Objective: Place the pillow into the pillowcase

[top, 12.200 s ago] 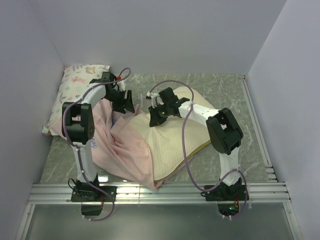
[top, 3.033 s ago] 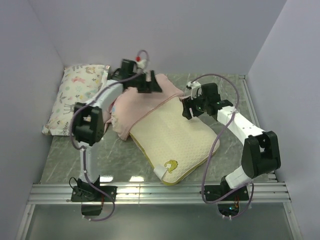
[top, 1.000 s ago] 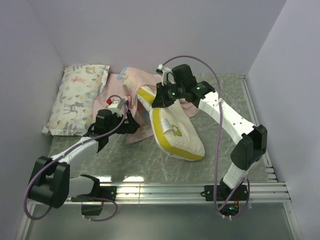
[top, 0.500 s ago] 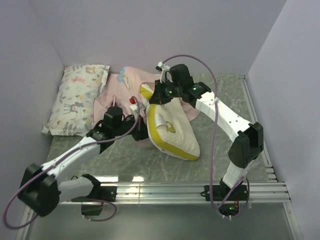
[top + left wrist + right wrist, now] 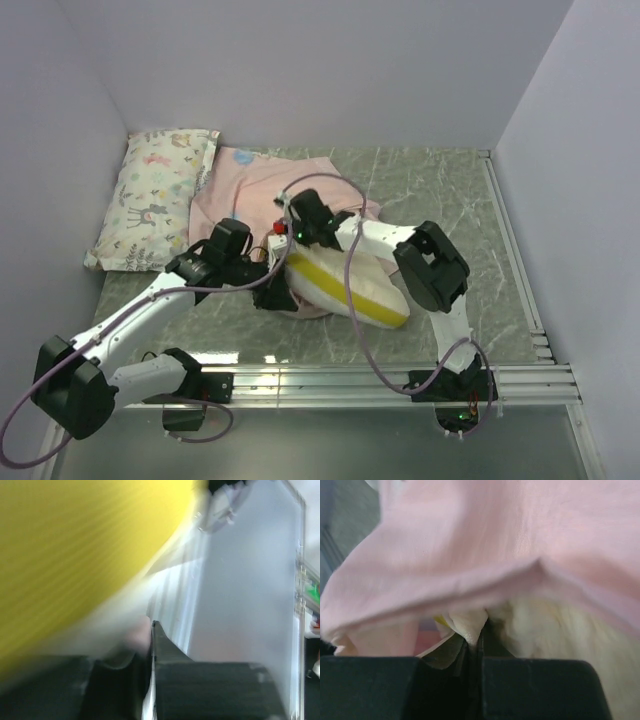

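The pillow (image 5: 350,285) lies on the worktop (image 5: 450,180), a cream corner pinched in the closed right fingers (image 5: 540,690), with the pillowcase (image 5: 250,185) draped just above them. The left fingers (image 5: 210,692) look pressed together beside its yellow band; any hold is blurred. Best: spread the opening, then feed that corner deeper.

1. Desk (image 5: 450,190): grey-green marbled top, walled on three sides, metal rails (image 5: 330,378) along the near edge.
2. Far left corner: printed pillow (image 5: 155,200), flat, against the left wall.
3. Just beside it, toward the middle: pillowcase (image 5: 250,185), pink face up, spread and rumpled.
4. Nearer, mid-desk: pillow (image 5: 350,285), yellow side band showing, partly over the pillowcase's near edge, right end over bare marble.
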Controlling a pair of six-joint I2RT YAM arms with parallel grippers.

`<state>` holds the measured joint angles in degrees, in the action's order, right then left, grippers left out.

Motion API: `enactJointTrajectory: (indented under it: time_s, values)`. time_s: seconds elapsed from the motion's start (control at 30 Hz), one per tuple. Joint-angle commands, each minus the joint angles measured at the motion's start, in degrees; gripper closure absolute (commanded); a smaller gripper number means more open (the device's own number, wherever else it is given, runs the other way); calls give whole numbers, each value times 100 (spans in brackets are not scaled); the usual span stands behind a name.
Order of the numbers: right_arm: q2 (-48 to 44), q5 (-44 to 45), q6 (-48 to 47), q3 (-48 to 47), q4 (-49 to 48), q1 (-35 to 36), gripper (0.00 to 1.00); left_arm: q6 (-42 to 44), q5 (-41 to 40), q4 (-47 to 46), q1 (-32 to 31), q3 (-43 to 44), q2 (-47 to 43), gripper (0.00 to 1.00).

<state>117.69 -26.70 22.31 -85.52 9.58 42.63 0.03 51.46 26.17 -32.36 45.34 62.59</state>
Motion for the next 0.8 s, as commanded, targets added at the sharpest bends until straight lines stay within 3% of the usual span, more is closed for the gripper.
enactJointTrajectory:
  time_s: [0.0,0.03,0.07,0.1,0.17,0.23,0.3,0.4,0.43,0.47,0.6,0.77]
  values:
    - [193,877,-191,579,-413,148,100,901,1288,335,-280,458,-562,80]
    - [176,877,-209,623,-405,201,100,1059,1279,518,-280,536,-772,72]
    - [106,868,-209,711,-422,219,100,1521,1305,773,-280,615,-853,55]
    - [44,851,-244,755,-448,211,100,1822,1314,1471,-280,738,-958,49]
    - [-148,798,-332,765,-300,219,100,2062,1078,1873,-280,1160,-1003,43]
    - [-255,693,-481,747,-46,237,100,1608,326,1831,-184,1449,-1012,43]
    - [-465,491,-586,712,174,263,90,1237,250,1865,401,1574,-898,44]
    - [-1079,332,-771,799,509,263,59,876,277,1655,1412,1627,-731,45]
    - [-1308,288,-815,869,640,272,40,823,233,1558,1608,1662,-600,44]
    - [-1754,279,-876,957,728,263,34,588,-63,1201,1732,1645,-538,43]
    - [-2688,271,-1446,1002,1457,123,28,541,-601,407,2067,1855,23,40]
    - [-3506,673,-1940,1353,1880,-1106,27,971,-1251,-24,1743,2488,824,34]
